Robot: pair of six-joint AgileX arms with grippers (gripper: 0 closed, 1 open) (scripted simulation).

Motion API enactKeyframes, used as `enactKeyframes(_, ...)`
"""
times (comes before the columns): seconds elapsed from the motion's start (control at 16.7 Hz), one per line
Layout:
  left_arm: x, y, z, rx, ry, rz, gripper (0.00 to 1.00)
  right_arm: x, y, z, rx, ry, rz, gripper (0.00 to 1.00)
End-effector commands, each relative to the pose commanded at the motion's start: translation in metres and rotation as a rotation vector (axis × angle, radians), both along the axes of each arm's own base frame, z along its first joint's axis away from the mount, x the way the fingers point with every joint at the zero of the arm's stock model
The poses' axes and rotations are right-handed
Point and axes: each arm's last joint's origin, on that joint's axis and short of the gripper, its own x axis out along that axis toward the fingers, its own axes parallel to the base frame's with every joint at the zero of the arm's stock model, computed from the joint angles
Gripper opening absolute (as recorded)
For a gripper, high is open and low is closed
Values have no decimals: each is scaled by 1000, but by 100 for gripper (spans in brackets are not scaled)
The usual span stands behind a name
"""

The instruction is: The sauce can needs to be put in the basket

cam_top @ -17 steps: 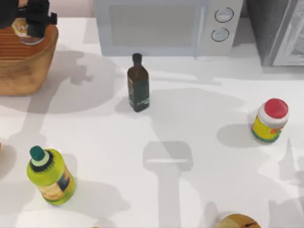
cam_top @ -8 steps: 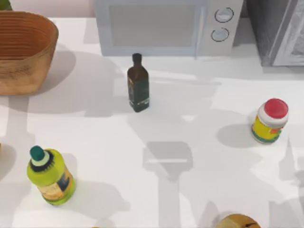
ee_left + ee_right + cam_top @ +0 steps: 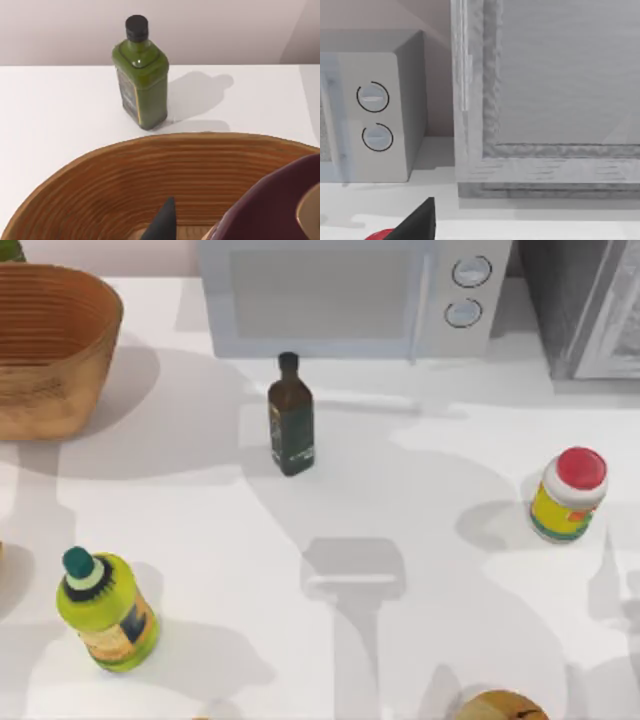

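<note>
The basket (image 3: 50, 350), round orange-tan wicker, stands at the table's back left, cut by the top view's left edge. In the left wrist view its ribbed inner wall (image 3: 165, 175) curves across close below. The sauce can (image 3: 272, 202) appears there as a large maroon top with a tan patch, over the basket's inside. A dark part of my left gripper (image 3: 162, 222) sits just beside the can; whether it touches the can is unclear. A dark part of my right gripper (image 3: 420, 222) pokes in from the right wrist view's lower edge, facing the back right corner.
A microwave (image 3: 340, 295) and a grey cabinet (image 3: 590, 305) line the back edge. A dark-green bottle (image 3: 290, 415) stands mid-table, a red-capped white jar (image 3: 570, 495) at right, a yellow-green bottle (image 3: 105, 610) front left. A green bottle (image 3: 142, 82) stands behind the basket.
A second ago my left gripper hung over the basket with the can in the top view. It left that view by half a second ago. Only the shadows on the table have shifted since.
</note>
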Motion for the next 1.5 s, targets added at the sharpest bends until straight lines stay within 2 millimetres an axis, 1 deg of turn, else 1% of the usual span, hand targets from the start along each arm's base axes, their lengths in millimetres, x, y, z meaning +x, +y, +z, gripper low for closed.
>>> enactKeyframes(0.36,21,1,-29,-1,3,5,0,0,0,0,0,0,0,100)
enactKeyframes(0.6,22,1,-31,-1,5,4,0,0,0,0,0,0,0,100)
enactKeyframes(1.38,22,1,-31,-1,5,4,98,0,0,0,0,0,0,100)
enactKeyframes(1.44,22,1,-31,-1,5,4,100,0,0,0,0,0,0,100)
enactKeyframes(1.5,22,1,-31,-1,5,4,100,0,0,0,0,0,0,100)
